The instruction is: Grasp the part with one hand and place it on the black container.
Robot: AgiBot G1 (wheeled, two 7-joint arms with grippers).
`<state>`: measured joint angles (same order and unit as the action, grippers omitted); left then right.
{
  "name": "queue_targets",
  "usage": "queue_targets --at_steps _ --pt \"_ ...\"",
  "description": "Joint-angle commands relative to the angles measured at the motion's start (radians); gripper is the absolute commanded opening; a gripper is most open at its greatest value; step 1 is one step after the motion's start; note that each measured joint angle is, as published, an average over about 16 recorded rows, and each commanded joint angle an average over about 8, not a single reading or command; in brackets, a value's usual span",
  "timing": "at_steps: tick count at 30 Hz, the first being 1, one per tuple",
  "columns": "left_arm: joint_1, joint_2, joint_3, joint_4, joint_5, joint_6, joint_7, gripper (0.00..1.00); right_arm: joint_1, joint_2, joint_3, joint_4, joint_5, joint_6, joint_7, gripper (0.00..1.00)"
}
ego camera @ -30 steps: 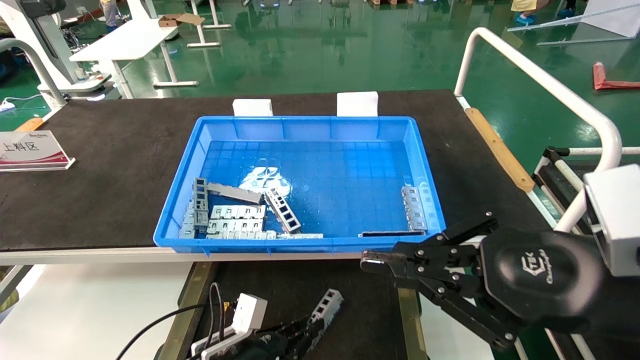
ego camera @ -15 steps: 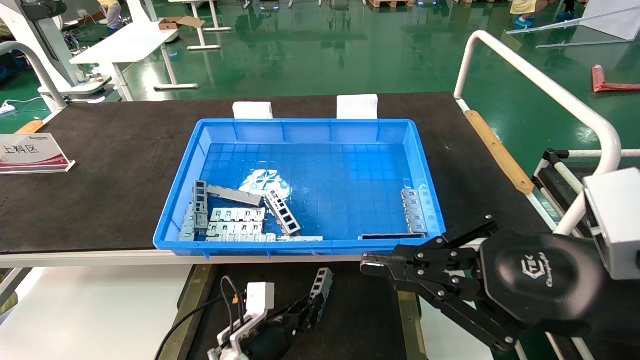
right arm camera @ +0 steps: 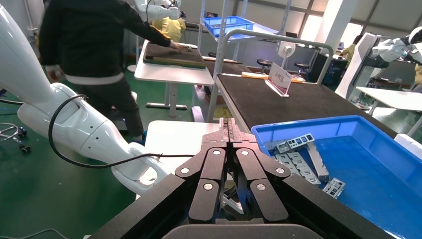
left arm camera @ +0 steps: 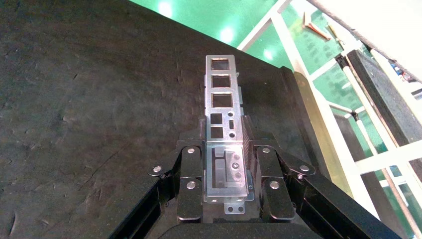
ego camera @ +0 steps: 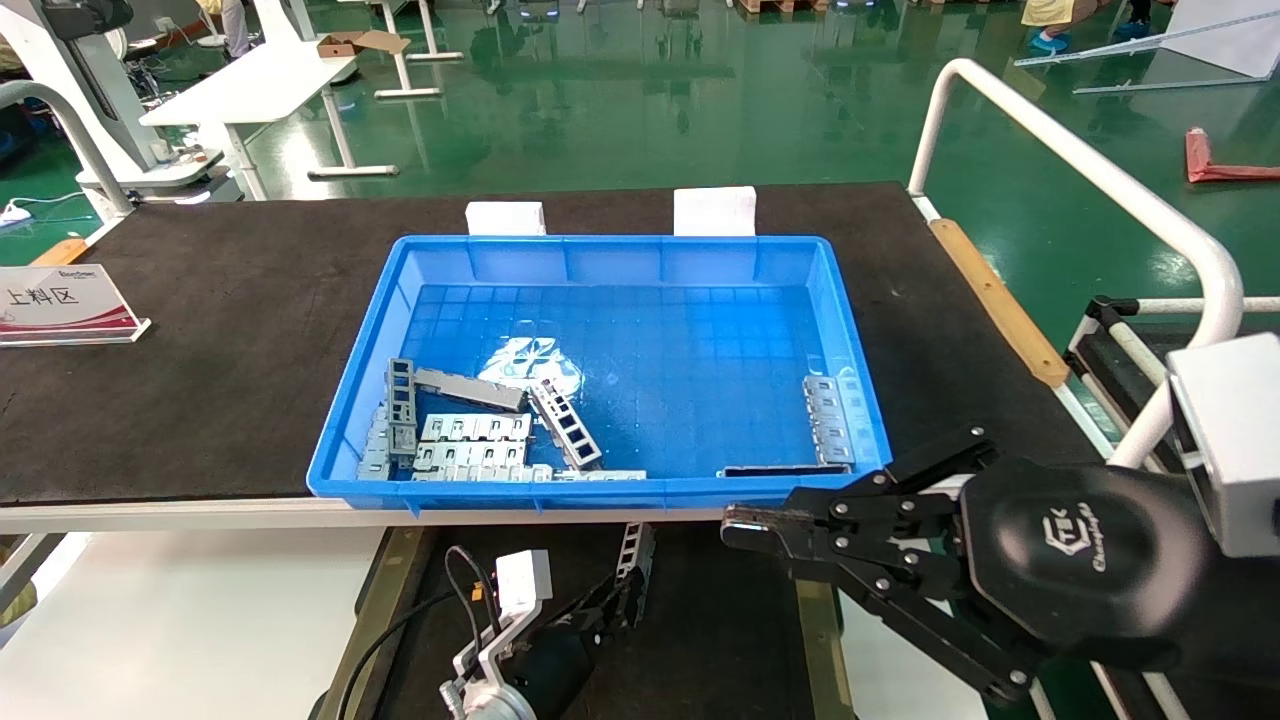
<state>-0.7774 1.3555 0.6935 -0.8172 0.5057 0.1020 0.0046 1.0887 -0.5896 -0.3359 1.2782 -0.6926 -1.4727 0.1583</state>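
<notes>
Left end effector [left arm camera: 226, 169] clamped on part [left arm camera: 222, 99]

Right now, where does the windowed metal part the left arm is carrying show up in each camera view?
Head view: the part is bottom centre, held in the left end effector over the black container.
Left wrist view: the part is centre, sticking out from the shut fingers.
Right wrist view: not in it.
Shared landmark: the black container, in the head and left wrist views.
</notes>
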Motion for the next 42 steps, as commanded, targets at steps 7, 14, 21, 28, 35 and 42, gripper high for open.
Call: queue_targets --at_steps 7,14,21,28,35,42 --pt "-0.007 0.005 0.017 0.023 -0.041 -0.017 -0.006 0.0 0.0 0.0 0.0 0.0 0.0 0.0 0.0 0.0" --pt "-0.012 0.007 0.043 0.036 -0.072 -0.03 -0.008 0.24 0.0 0.0 0.0 0.0 0.0 0.0 0.0 0.64" --pt "-0.013 0.007 0.06 0.037 -0.098 -0.04 -0.005 1.0 0.0 0.0 -0.001 0.0 0.0 0.0 0.0 1.0" --pt "-0.014 0.005 0.068 0.029 -0.111 -0.036 0.011 1.0 0.0 0.0 -0.001 0.0 0.0 0.0 0.0 1.0" --pt "-0.006 -0.007 0.047 0.009 -0.1 0.015 0.064 1.0 0.0 0.0 -0.001 0.0 0.001 0.0 0.0 1.0" --pt "0.032 -0.061 0.017 -0.034 -0.077 0.124 0.127 1.0 0.0 0.0 -0.001 0.0 0.001 0.0 0.0 1.0"
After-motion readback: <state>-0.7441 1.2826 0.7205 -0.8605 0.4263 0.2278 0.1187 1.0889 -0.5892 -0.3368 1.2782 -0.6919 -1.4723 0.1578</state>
